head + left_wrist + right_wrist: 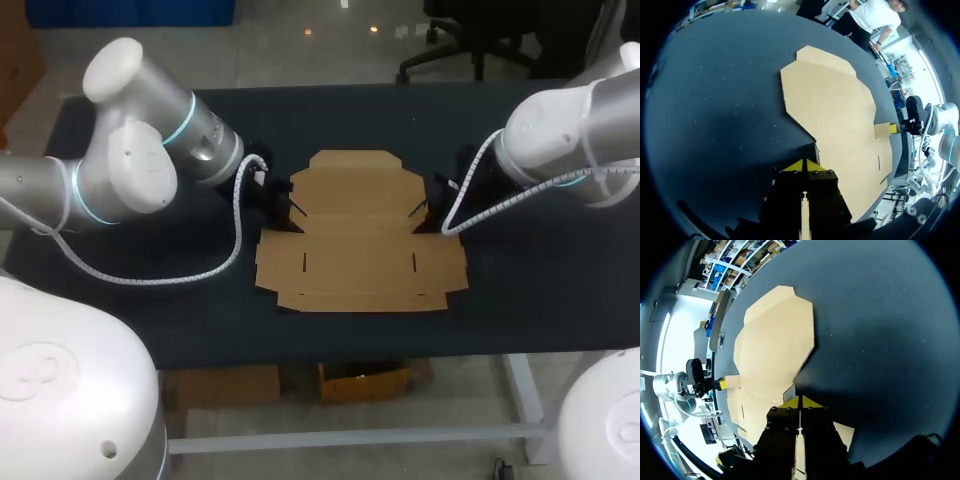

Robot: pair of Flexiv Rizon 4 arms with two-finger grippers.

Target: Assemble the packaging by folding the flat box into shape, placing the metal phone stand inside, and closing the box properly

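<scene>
Dark desk (350, 120) stretches under both arms, and the flat box (355, 240) lies unfolded at its middle, a little nearer the front edge than the back, every panel down against the surface except the small side flaps raised at the grippers' tips. The metal phone stand shows in none of the views.

The left gripper (804, 164) sits low at the side of the box that faces the desk's left edge, and the right gripper (800, 401) mirrors it at the side facing the right edge. Each has its yellow tips pressed together with only a thin seam between them, the points right at the cardboard's rim. Whether any cardboard is caught in that seam I cannot tell.

The placing reads as deliberate: two closed, wedge-like tips set opposite each other at the side flaps would suit getting under or against the flaps from both sides at once, so the sheet does not slide across the desk. By my judgement the folding has barely begun — no wall stands yet.
</scene>
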